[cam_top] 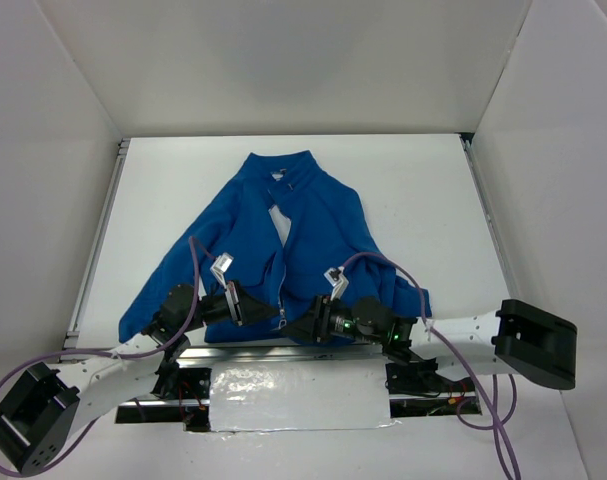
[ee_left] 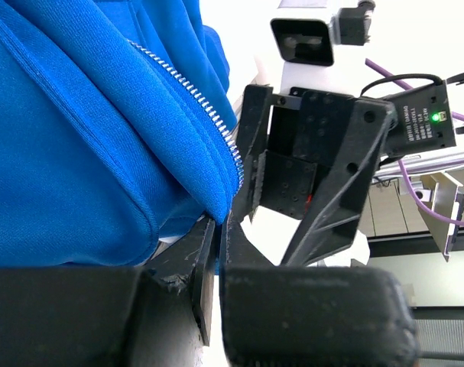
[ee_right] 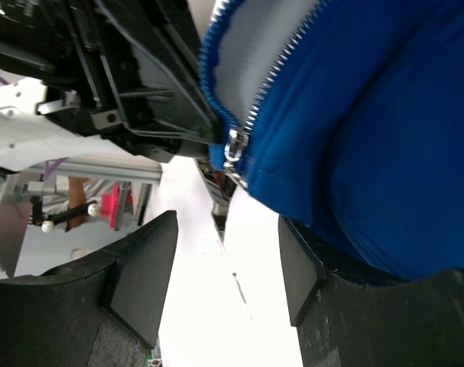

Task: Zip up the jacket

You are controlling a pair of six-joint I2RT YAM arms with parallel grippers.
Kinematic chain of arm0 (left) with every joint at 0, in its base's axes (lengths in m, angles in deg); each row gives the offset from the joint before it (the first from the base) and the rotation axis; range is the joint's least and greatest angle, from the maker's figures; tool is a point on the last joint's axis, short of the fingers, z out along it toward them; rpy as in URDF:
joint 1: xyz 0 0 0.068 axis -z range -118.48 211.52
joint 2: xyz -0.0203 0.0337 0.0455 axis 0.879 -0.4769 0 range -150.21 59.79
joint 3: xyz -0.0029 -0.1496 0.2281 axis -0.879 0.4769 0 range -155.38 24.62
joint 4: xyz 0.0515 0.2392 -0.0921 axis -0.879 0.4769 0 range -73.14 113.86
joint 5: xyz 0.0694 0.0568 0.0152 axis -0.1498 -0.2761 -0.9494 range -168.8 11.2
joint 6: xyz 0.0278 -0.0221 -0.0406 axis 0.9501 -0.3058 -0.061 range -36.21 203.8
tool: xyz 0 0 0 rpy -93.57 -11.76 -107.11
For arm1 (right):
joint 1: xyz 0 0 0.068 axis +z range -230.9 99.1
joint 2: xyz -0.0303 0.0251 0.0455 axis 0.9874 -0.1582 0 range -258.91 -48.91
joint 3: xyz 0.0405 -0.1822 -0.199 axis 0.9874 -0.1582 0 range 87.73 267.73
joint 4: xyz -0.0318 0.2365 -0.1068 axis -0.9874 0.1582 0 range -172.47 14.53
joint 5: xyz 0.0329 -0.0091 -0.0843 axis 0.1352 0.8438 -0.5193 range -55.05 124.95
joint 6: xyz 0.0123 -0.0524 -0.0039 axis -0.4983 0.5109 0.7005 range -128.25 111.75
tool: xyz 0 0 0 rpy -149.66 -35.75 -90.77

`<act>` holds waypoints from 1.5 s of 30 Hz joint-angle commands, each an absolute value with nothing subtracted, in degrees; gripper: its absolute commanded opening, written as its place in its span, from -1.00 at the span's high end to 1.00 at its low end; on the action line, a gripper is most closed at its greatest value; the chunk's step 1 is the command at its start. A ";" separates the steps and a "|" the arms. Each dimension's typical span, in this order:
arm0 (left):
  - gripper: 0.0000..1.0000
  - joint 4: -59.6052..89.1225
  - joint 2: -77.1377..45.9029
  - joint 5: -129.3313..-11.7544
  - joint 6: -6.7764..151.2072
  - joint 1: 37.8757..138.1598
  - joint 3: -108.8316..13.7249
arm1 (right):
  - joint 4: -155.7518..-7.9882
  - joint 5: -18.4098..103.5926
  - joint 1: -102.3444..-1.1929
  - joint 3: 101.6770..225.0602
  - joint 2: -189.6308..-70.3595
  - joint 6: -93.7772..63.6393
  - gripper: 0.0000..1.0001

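Observation:
The bright blue jacket (cam_top: 283, 240) lies flat on the white table, collar far, hem near the arms. Its light zipper (ee_left: 193, 95) is open along most of the front, and the small metal pull (ee_right: 233, 145) sits at the bottom near the hem (cam_top: 281, 318). My left gripper (cam_top: 261, 312) is shut on the hem edge of the jacket just left of the zipper's bottom end (ee_left: 220, 229). My right gripper (cam_top: 301, 328) is open and empty just right of the pull; in the right wrist view (ee_right: 225, 252) the pull lies beyond its pads (ee_right: 140, 283) and blue fabric (ee_right: 369, 138) lies against the right finger.
White walls enclose the table (cam_top: 423, 200) on three sides. A metal rail (cam_top: 98, 240) runs along the left edge. A foil-covered plate (cam_top: 298, 395) lies between the arm bases. Purple cables (cam_top: 383, 265) loop over the jacket's lower right.

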State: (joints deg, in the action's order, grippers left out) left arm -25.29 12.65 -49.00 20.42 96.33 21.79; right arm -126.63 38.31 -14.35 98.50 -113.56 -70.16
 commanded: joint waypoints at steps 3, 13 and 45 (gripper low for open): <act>1.00 -28.31 12.41 -49.01 19.81 96.67 21.19 | -130.72 36.88 -13.75 99.95 -115.62 -69.60 -0.25; 1.00 -29.19 12.06 -49.10 19.11 96.76 21.45 | -132.12 36.27 -13.57 101.35 -116.59 -68.37 -0.25; 1.00 -29.54 11.27 -49.36 19.63 97.11 21.28 | -134.85 33.10 -12.96 101.09 -118.52 -72.41 0.84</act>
State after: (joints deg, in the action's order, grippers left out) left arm -26.80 11.21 -49.96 19.09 96.74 21.79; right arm -131.83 34.79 -13.54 100.47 -118.65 -70.95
